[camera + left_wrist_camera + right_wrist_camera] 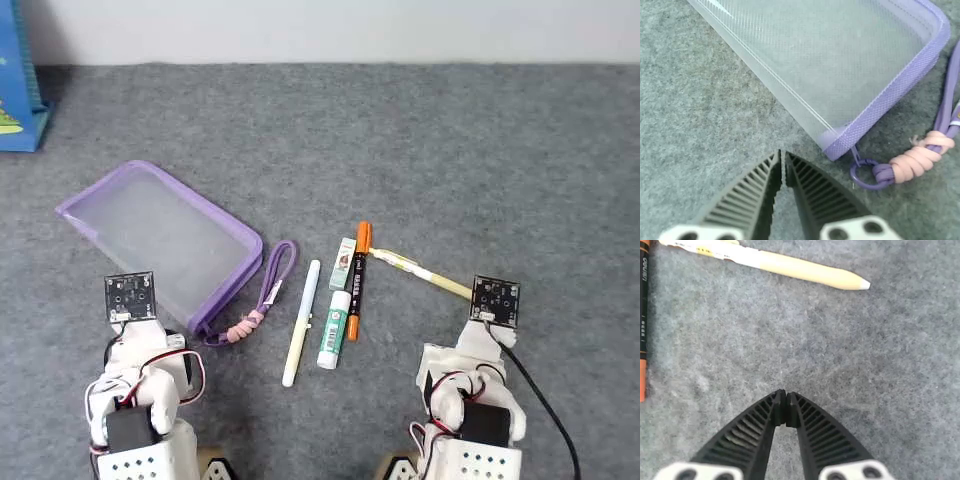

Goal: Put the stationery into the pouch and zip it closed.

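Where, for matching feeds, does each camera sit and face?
High view: fixed overhead, looking down at the pouch, stationery, left arm and right arm.
Left wrist view: on the left arm, looking past the shut left gripper at the pouch corner and lanyard.
Right wrist view: on the right arm, looking past the shut right gripper at the yellow pen and marker.
Shared: high and left wrist, pouch and lanyard; high and right wrist, yellow pen and marker.

Light: bright, even, diffuse in every view.
Shadows: soft, narrow, close under the pouch [160, 240] edge and yellow pen [805, 271].
Glare: pale sheen on pouch face.
Mat [450, 150]: evenly lit, matte.
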